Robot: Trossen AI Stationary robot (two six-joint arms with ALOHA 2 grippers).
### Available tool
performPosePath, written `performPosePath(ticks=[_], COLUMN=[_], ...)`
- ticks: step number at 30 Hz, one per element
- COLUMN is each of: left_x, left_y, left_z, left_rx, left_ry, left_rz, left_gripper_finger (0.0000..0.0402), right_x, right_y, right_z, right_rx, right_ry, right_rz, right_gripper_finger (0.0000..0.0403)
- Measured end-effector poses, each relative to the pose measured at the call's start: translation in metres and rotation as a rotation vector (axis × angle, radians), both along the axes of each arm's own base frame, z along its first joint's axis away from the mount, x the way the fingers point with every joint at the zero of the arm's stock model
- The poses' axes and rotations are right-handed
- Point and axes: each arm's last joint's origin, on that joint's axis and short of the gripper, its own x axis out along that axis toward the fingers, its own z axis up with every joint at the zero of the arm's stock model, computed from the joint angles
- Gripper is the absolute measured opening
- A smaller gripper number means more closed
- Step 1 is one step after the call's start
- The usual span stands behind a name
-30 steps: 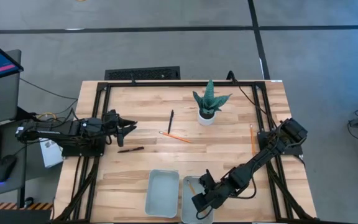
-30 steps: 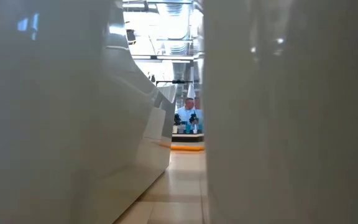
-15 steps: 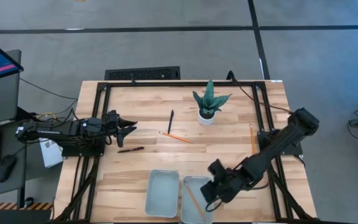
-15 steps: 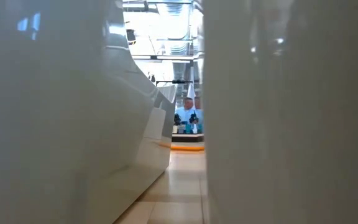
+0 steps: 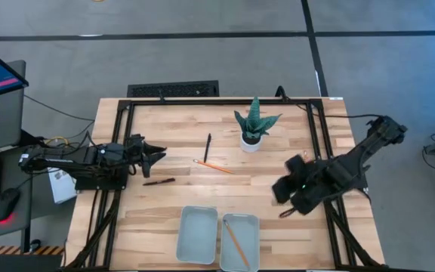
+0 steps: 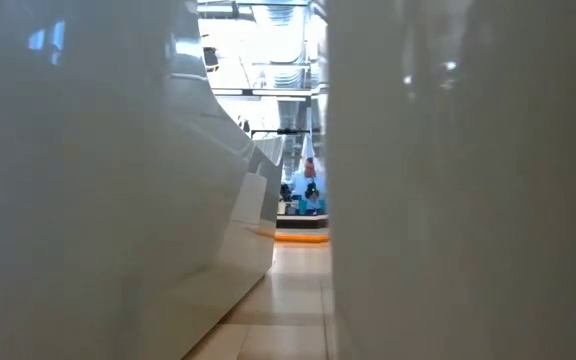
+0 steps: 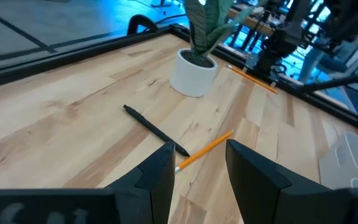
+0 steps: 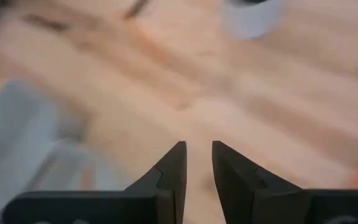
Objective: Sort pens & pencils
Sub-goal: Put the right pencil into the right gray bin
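Observation:
In the high view one orange pencil (image 5: 235,243) lies slantwise inside the right tray (image 5: 248,224). Another pencil (image 5: 214,166) lies flat on the table's middle, with a black pen (image 5: 208,147) just beyond it and a second pen (image 5: 159,181) toward the left. A third pencil (image 7: 251,76) shows past the plant pot in the left wrist view. My right gripper (image 5: 279,189) (image 8: 197,149) hovers open and empty over bare wood right of the trays. My left gripper (image 5: 161,155) (image 7: 201,152) waits open at the table's left side. No third pen shows.
An empty left tray (image 5: 183,227) sits beside the right one at the near edge. A potted plant (image 5: 253,127) stands at the far middle. A black frame (image 5: 119,128) runs round the table. The low view is blocked by pale tray walls (image 6: 88,200).
My right gripper has drawn back from over the right tray, travelling toward the table's right and far side. The pencil has stayed behind, lying in the right tray.

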Motion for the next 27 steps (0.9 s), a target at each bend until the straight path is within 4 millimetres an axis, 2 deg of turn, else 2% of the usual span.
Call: performPosePath(ticks=[4, 10, 20, 27], left_x=[0.0, -0.002, -0.002, -0.002], left_y=[0.001, 0.004, 0.004, 0.005], left_z=[0.0, 0.0, 0.001, 0.0], left_rx=[-0.018, -0.028, -0.047, -0.038], left_ry=[-0.012, -0.031, -0.047, -0.037], left_rz=[0.053, 0.159, 0.186, 0.191], left_gripper_finger=[0.0133, 0.0133, 0.0133, 0.0133], right_x=[-0.018, -0.028, -0.053, -0.069], right_y=[-0.022, -0.046, -0.088, -0.103], right_z=[0.004, -0.003, -0.052, -0.08], right_rx=[-0.088, -0.094, -0.078, 0.078], right_ry=[0.131, 0.145, 0.277, 0.345], right_rz=[-0.089, -0.159, -0.391, -0.49], right_gripper_finger=[0.0098, 0.0098, 0.0098, 0.0098])
